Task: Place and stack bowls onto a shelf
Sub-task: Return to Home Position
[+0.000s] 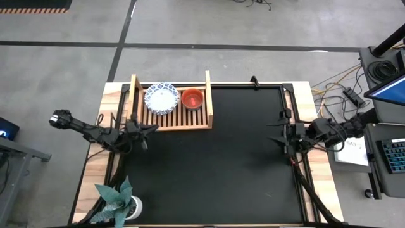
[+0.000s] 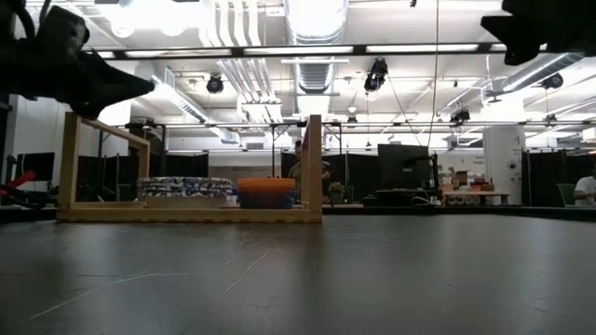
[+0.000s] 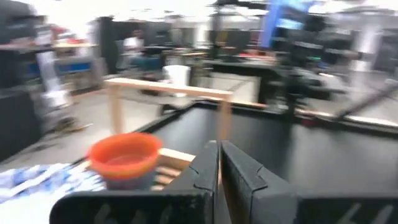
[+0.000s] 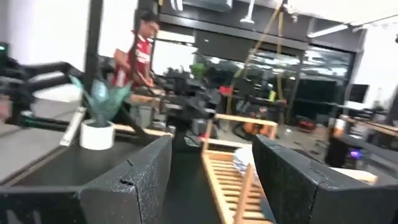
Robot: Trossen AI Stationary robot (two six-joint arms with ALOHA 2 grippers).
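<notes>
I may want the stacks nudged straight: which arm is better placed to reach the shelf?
Left. The left tool hangs at the shelf front rail, near the white patterned bowls; the right tool sits far across the black mat.

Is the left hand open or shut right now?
Shut. The left hand shows its two fingers pressed together in its wrist view, nothing between them.

The black mat (image 1: 215, 171) lies open; only the shelf (image 1: 208, 104) holding bowls (image 1: 161, 98) occupies its far-left corner
</notes>
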